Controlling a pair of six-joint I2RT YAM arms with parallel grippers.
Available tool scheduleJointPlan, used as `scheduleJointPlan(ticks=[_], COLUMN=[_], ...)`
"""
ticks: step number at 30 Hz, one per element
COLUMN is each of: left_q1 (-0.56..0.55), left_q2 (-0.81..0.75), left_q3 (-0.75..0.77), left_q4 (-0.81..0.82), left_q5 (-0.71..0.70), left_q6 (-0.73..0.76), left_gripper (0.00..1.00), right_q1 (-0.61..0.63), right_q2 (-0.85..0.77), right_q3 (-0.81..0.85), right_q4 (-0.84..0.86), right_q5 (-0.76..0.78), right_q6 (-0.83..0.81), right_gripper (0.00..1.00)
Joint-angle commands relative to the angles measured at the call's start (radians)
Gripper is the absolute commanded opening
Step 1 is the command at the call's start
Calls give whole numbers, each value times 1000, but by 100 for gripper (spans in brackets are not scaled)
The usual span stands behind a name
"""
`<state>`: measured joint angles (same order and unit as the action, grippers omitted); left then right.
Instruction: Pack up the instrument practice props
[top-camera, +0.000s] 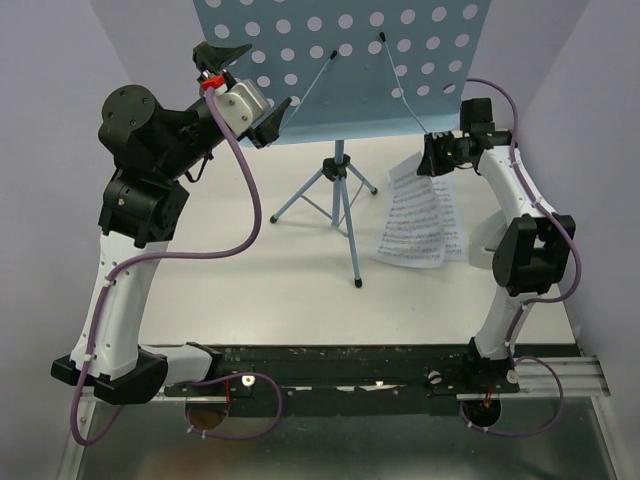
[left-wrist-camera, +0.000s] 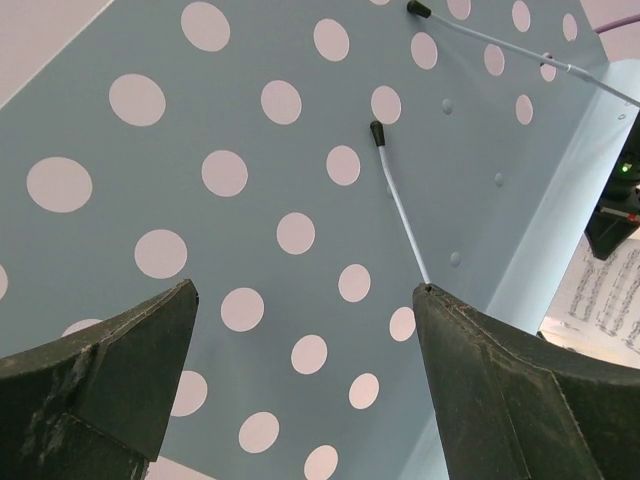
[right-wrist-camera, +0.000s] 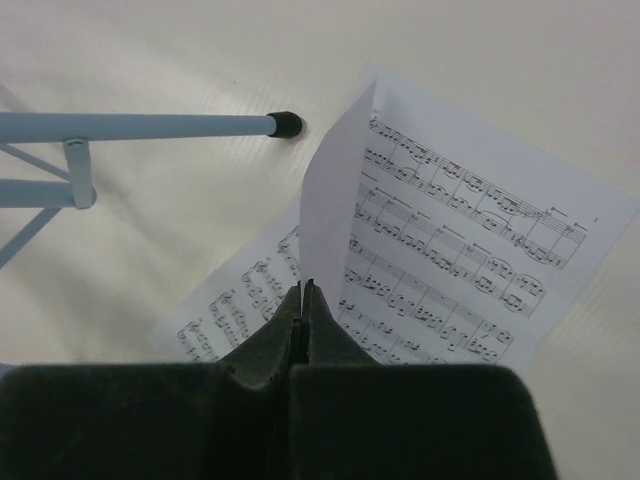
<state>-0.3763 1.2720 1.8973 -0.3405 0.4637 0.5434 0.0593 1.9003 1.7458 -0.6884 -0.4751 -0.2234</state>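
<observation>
The light-blue music stand stands at the back of the table. Its perforated tray (top-camera: 400, 60) is up, with tripod legs (top-camera: 340, 205) below. My left gripper (top-camera: 268, 76) is open at the tray's lower left part. The left wrist view shows the tray (left-wrist-camera: 300, 120) filling the space ahead of the open gripper (left-wrist-camera: 305, 300), with two thin wire holders (left-wrist-camera: 400, 200) lying on it. My right gripper (top-camera: 430, 155) is shut on the raised edge of the top sheet-music page (right-wrist-camera: 460, 250). A second page (right-wrist-camera: 240, 300) lies flat under it.
Both pages (top-camera: 420, 220) lie on the white table (top-camera: 250, 290) right of the tripod. One black-tipped tripod leg (right-wrist-camera: 150, 125) ends just left of the pages. Purple walls close in on both sides. The arms' black base rail (top-camera: 340, 375) runs along the near edge.
</observation>
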Motion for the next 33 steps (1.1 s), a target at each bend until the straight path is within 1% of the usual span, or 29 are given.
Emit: scheduleJointPlan(ticks=[1,5,11,15,18,20,28,33], left_q1=[11,10,11,10,11,11,11,13], left_q2=[-14,-11,-11,-10,-10,-10,-11,-14], left_q3=[-12,-14,-12,-6,-3,-3,3,2], left_q4=[-12,-9,-17,-25,-28,-32,-37,-37], left_q5=[-8,-7,-3,0,0,-3,-5,-10], left_q6=[18,17,18,21,27,32,41,36], left_gripper=[99,99,99,99,99,99,99,99], right_q1=[-21,-29,-30,-30,-30,-30,-32,-35], right_q2=[65,101,163,209,238,241,253,266], right_q3=[104,138,198,237,254,251,227,225], right_q4=[-195,-223,-197,-181,-169,-160,-117,-108], right_q5=[53,72,107,164,223,234,371,411], right_q6=[-172,-218,-228,-217,-188,-188,-113,-62], right_gripper=[0,0,0,0,0,0,0,0])
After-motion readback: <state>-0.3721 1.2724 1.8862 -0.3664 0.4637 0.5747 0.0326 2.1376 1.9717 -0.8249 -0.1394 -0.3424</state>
